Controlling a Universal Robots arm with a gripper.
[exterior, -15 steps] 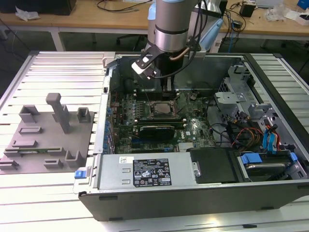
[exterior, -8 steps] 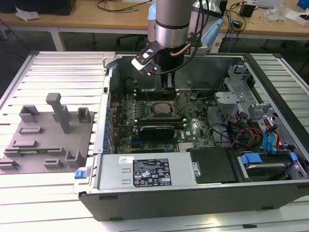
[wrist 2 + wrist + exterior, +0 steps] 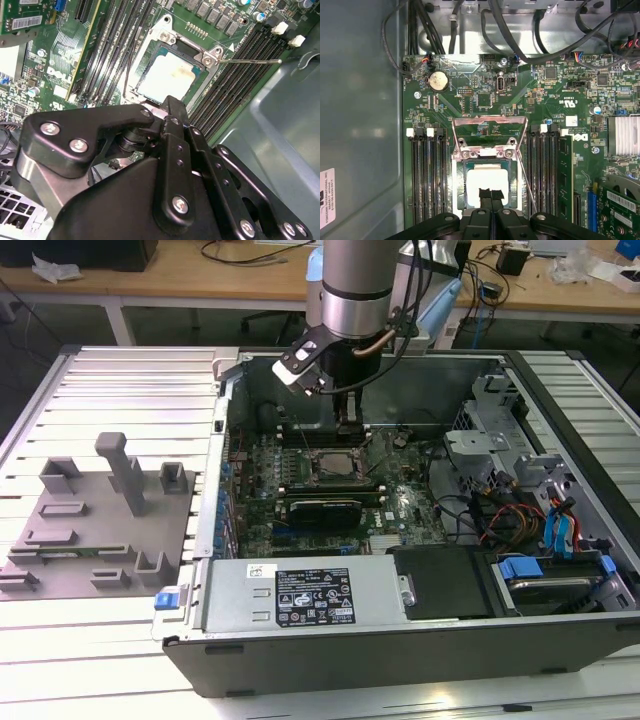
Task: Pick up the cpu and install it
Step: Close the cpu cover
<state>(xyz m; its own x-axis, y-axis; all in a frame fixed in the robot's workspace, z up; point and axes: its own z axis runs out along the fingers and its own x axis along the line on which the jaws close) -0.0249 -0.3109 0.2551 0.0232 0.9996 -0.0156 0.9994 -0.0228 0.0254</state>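
The cpu lies flat, seemingly square to its socket, under the closed gripper.

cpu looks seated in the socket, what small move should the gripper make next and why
Probably a short straight lift off the cpu. In the first wrist view it lies flat in the socket, and the gripper sits over its middle with jaws shut, not gripping it. The hinged metal frame stands open, so the way up looks free.
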